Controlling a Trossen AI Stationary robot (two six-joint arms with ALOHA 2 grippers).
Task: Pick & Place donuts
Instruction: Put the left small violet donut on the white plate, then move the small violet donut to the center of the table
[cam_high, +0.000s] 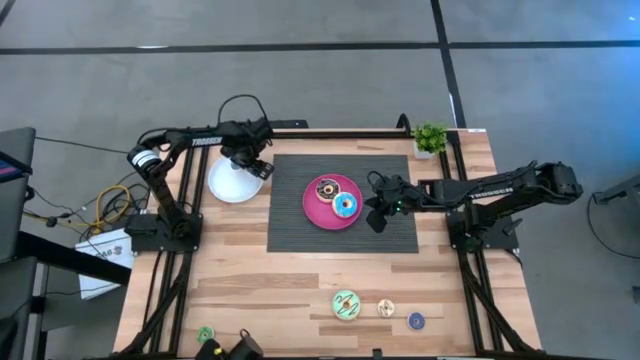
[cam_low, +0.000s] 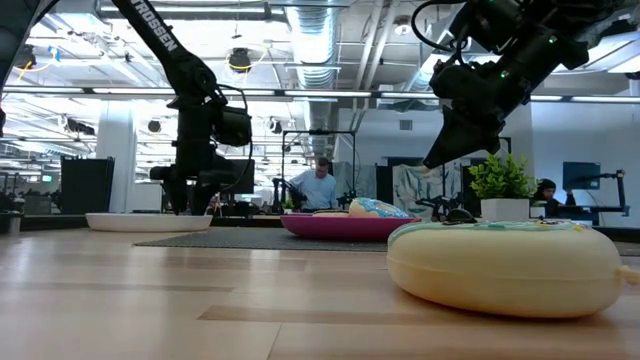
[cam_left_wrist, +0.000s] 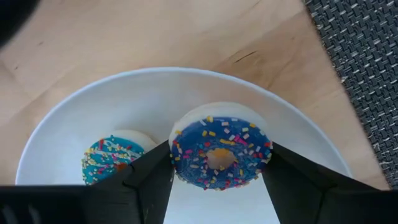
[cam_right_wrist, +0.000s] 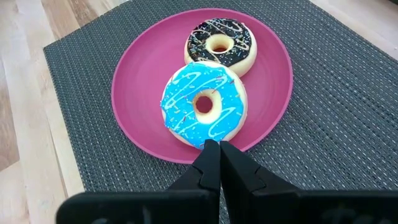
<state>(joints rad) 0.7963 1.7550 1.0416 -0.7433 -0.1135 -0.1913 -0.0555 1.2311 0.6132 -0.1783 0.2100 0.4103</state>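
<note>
Clearly, sprinkled dark-blue donut (cam_left_wrist: 219, 152), cream-edged.

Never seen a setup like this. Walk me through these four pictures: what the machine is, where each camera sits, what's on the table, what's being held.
Two dark robot arms work at a wooden table. One picture looks down from overhead, one looks level across the tabletop, and one comes from each wrist. The left pincer is over the white plate, gripping a small dark-blue donut; a small teal donut lies beside it. The right pincer is shut and empty, beside the pink plate with its chocolate donut and light blue donut. More donuts wait near the table's front edge.
</note>
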